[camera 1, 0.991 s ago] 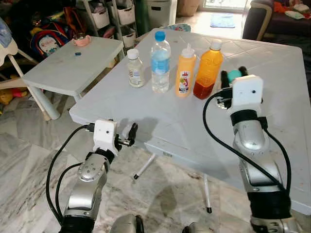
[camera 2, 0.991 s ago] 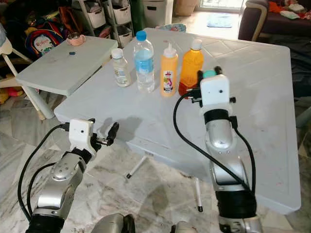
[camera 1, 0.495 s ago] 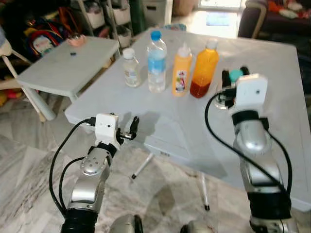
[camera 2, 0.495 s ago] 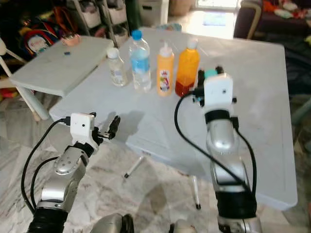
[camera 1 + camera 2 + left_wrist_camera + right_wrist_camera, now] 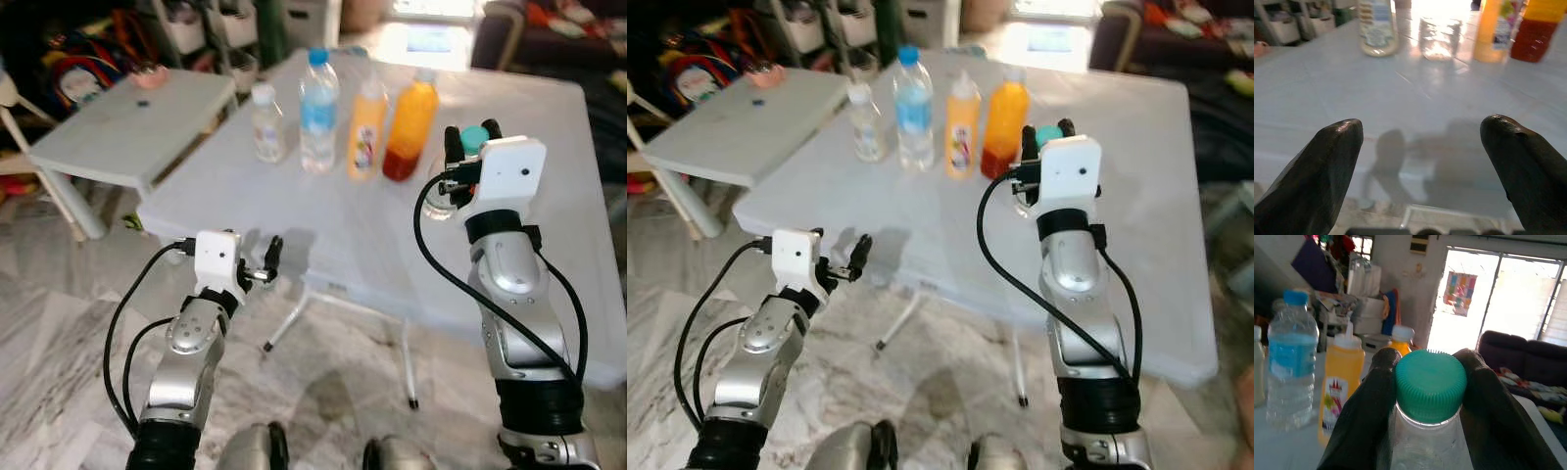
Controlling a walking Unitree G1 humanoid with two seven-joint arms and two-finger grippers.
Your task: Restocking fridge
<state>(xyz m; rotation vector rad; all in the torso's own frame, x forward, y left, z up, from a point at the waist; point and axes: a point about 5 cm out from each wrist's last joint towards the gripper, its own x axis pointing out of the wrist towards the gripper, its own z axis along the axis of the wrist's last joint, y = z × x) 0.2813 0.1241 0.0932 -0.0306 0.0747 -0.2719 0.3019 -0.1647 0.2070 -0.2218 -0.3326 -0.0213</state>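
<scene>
My right gripper [image 5: 468,143] is shut on the neck of a clear bottle with a teal cap [image 5: 1430,384], its fingers [image 5: 1367,417] pressed on both sides just below the cap. The bottle's body [image 5: 438,201] hangs under the wrist over the white table [image 5: 343,220]. Whether its base touches the top I cannot tell. Behind it stand an orange bottle [image 5: 410,122], a yellow squeeze bottle [image 5: 366,122], a water bottle [image 5: 318,113] and a small clear bottle [image 5: 265,122]. My left gripper [image 5: 269,264] is open at the table's front edge, holding nothing.
A low white side table [image 5: 127,122] with a pink cup [image 5: 147,76] stands to the left. Shelves and bags crowd the back left, and a dark sofa [image 5: 549,39] sits at the back right. Marble floor lies under the table's thin legs [image 5: 289,318].
The whole view has shifted and the table looks a little farther off, so the camera moved. My right gripper keeps its hold on the teal-capped bottle. The left gripper stays open.
</scene>
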